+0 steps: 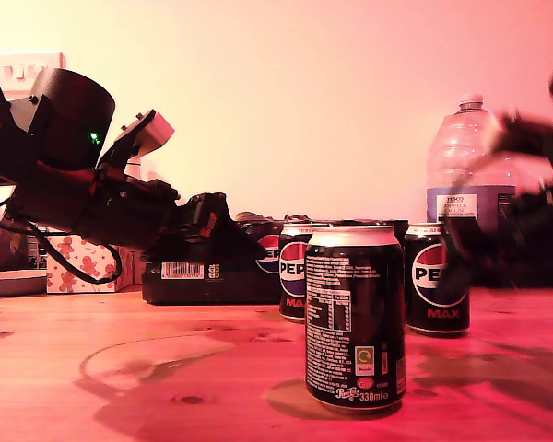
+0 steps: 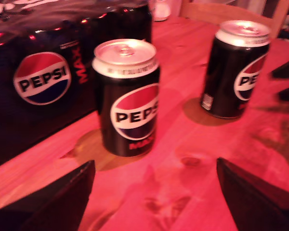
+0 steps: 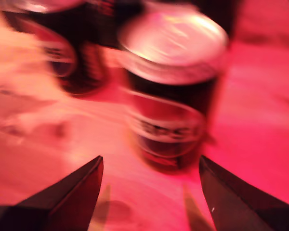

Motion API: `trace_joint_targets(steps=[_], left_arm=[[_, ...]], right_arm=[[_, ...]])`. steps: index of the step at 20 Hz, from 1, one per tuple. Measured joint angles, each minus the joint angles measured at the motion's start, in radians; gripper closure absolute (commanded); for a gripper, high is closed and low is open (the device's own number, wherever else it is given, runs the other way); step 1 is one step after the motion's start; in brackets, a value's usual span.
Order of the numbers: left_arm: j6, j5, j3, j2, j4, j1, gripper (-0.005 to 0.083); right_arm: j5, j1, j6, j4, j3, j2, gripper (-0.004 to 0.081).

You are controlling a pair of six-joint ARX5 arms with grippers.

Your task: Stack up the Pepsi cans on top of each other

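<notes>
Wooden counter [image 1: 166, 368] held three Pepsi cans [image 1: 355, 318] upright, apart, before the 24-pack [image 2: 33, 82]; my first gripper [image 2: 154, 192] and second gripper [image 3: 149, 192] both showed fingers spread wide, empty.

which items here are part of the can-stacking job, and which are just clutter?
Job:
- black Pepsi Max can with white nutrition text facing the exterior camera
- black Pepsi Max can behind it, logo showing
- black Pepsi Max can by the blurred arm

Clutter:
- black shrink-wrapped Pepsi multipack
- tall clear plastic water bottle
- patterned box
</notes>
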Motion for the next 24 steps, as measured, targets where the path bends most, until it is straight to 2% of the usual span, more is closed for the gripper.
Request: trace_joint_targets(steps=[4,6,8,13,17,24], left_arm=[[0.000,0.011,0.000,0.000,-0.009,0.000,0.0044],[0.000,0.011,0.000,0.000,-0.008,0.000,0.0044],[0.000,0.011,0.000,0.000,-0.010,0.000,0.0044],[0.000,0.011,0.000,0.000,-0.014,0.000,0.0044],[0.000,0.011,0.000,0.000,-0.014,0.000,0.0044],[0.001,0.011,0.000,0.000,-0.008,0.000,0.0044]], right_arm=[[-0.008,-0.036,0.003,0.058,0.054,0.098,0.0198],[-0.068,-0.035,0.003,0.036,0.103,0.125,0.0200],[-0.079,-0.032,0.012,0.012,0.143,0.134,0.0200],[-0.079,-0.022,0.039,0.003,0.159,0.134,0.0194],[-0.079,-0.020,0.066,-0.011,0.180,0.134,-0.0001],[-0.043,-0.015,0.078,-0.019,0.182,0.134,-0.0019]])
